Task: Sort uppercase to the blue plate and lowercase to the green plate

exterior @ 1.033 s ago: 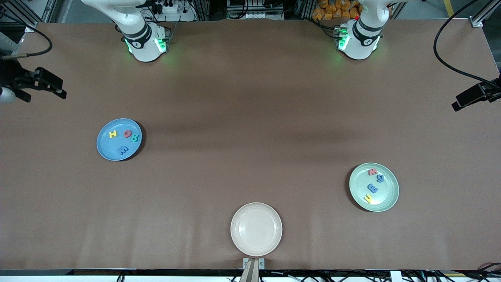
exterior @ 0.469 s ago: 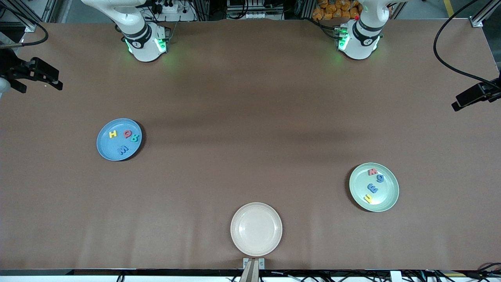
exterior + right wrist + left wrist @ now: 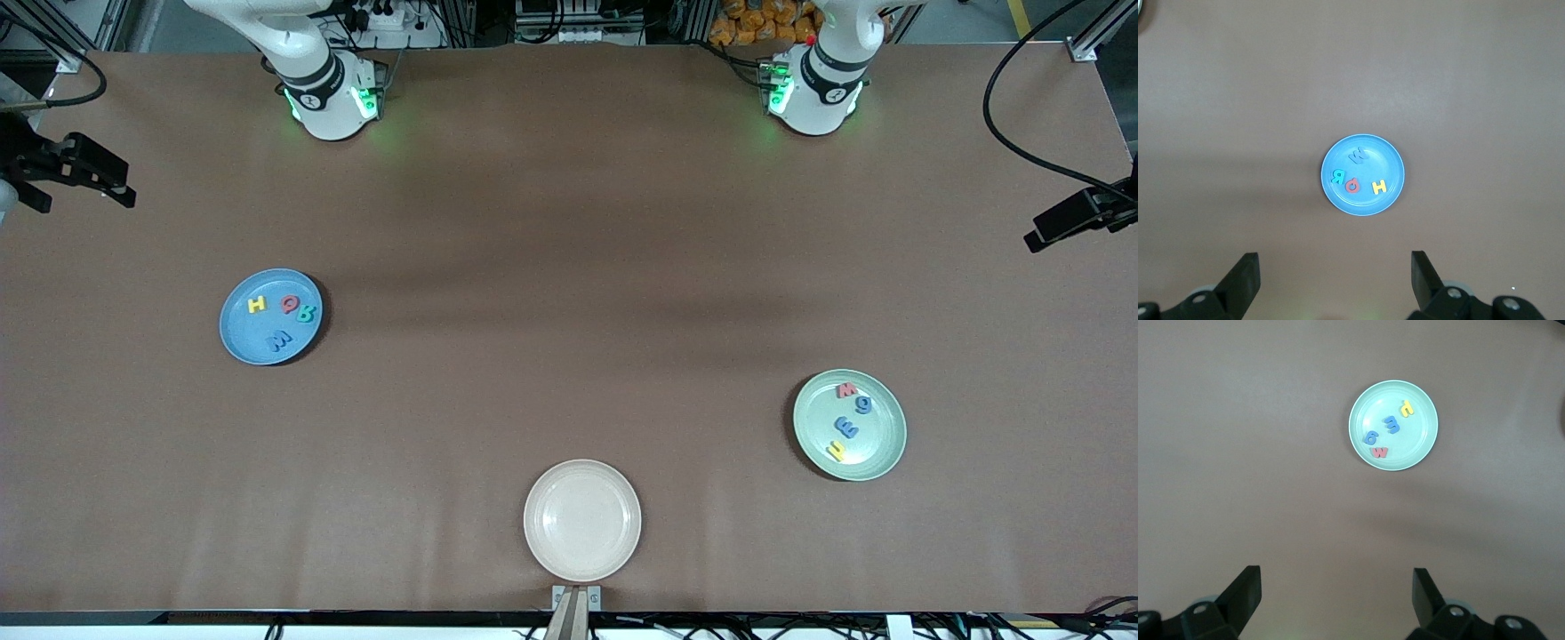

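Apparently sorting was finished: four uppercase lay in the blue plate, four lowercase in the green plate; left hand and right hand hung empty, fingers apart, high over the surface.

You have three plates well apart: the blue plate toward the right arm's end of the table, the green plate toward the left arm's end and nearer the front camera, and a third plate between them, nearest that camera. On the blue plate lie the H, Q, R and W. On the green plate four lowercase letters lie scattered
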Available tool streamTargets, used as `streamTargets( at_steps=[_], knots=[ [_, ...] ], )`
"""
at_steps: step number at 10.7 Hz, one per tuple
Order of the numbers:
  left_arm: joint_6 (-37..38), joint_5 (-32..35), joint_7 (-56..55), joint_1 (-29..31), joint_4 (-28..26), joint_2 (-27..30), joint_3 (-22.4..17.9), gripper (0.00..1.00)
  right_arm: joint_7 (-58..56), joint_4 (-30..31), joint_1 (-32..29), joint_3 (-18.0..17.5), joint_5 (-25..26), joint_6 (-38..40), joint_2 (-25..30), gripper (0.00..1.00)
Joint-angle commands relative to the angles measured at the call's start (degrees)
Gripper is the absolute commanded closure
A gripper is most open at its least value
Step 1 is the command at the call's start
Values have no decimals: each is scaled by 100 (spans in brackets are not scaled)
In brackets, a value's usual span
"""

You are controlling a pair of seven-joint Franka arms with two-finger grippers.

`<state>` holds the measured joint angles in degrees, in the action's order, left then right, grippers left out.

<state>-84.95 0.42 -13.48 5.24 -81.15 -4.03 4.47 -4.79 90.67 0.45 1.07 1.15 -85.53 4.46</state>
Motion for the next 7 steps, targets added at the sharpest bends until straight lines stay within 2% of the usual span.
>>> streamTargets(
  at_steps=[1,7],
  knots=[
    [14,-121,65,-14,-41,69,10,0,93,83,-97,-116,61,-51,143,0],
    [23,-77,118,30,-32,60,1,0,66,118,-115,-81,69,-87,108,0]
  ],
)
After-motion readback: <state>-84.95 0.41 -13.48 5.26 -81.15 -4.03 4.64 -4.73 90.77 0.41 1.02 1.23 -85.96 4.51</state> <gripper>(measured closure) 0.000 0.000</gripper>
